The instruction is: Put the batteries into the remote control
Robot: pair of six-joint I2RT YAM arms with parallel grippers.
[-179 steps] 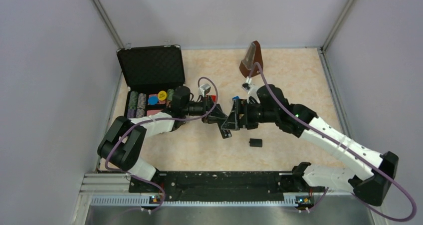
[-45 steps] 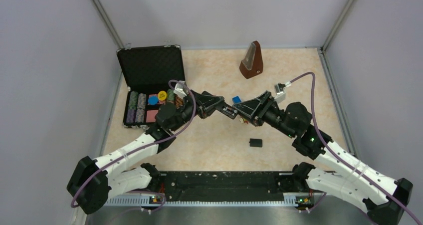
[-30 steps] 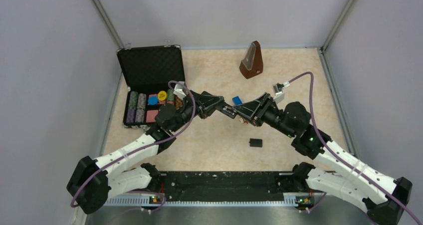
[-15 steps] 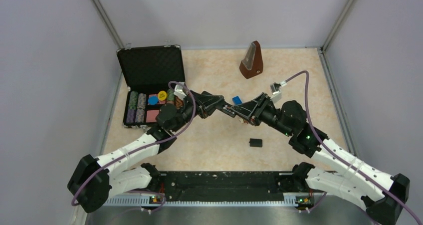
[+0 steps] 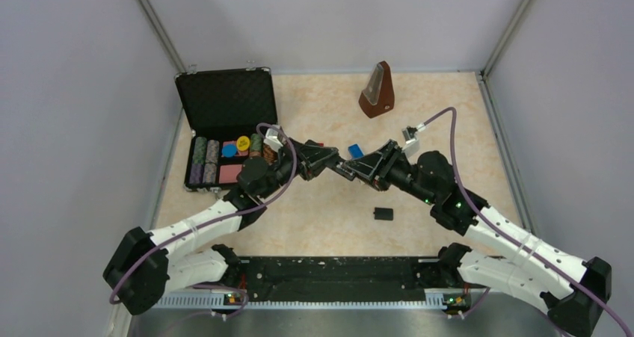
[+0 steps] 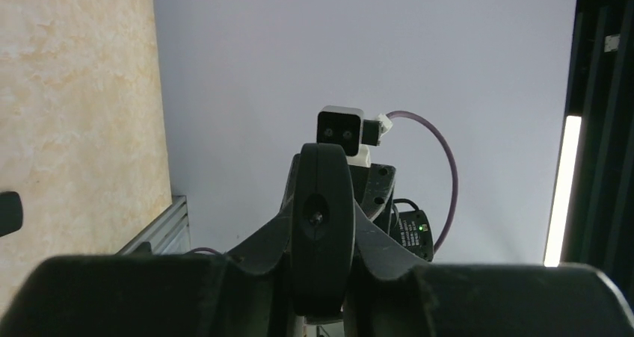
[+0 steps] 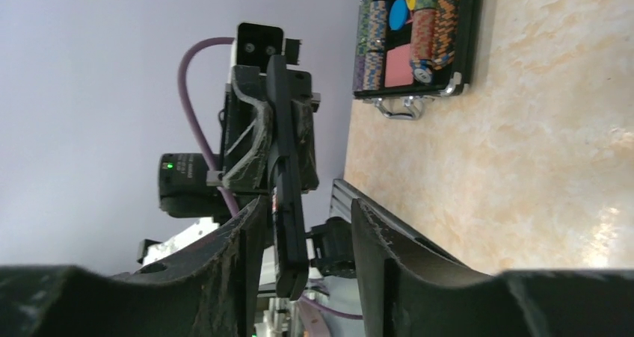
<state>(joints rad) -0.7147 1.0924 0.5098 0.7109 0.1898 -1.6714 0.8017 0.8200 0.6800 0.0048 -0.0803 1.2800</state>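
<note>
The remote control [image 7: 288, 202], a slim black bar, is held edge-on in mid-air between the two arms. My left gripper [image 6: 323, 277] is shut on it, and the remote's rounded end [image 6: 323, 225] faces that wrist camera. My right gripper [image 7: 306, 273] is open and straddles the remote's free end. The bar lies close against one finger [image 7: 243, 270], with a clear gap to the other finger [image 7: 374, 270]. From above, both grippers meet over the table's middle, left gripper [image 5: 327, 163] and right gripper [image 5: 359, 169]. No batteries can be made out.
A small black cover piece [image 5: 383, 214] lies on the table below the right gripper. An open black case [image 5: 224, 101] with poker chips sits at the left. A brown metronome [image 5: 377, 90] stands at the back. A blue toy brick [image 5: 356, 151] lies behind the grippers.
My right arm has risen and turned, bringing its fingers further over the remote's free end. The left gripper has risen and turned and keeps its hold on the remote.
</note>
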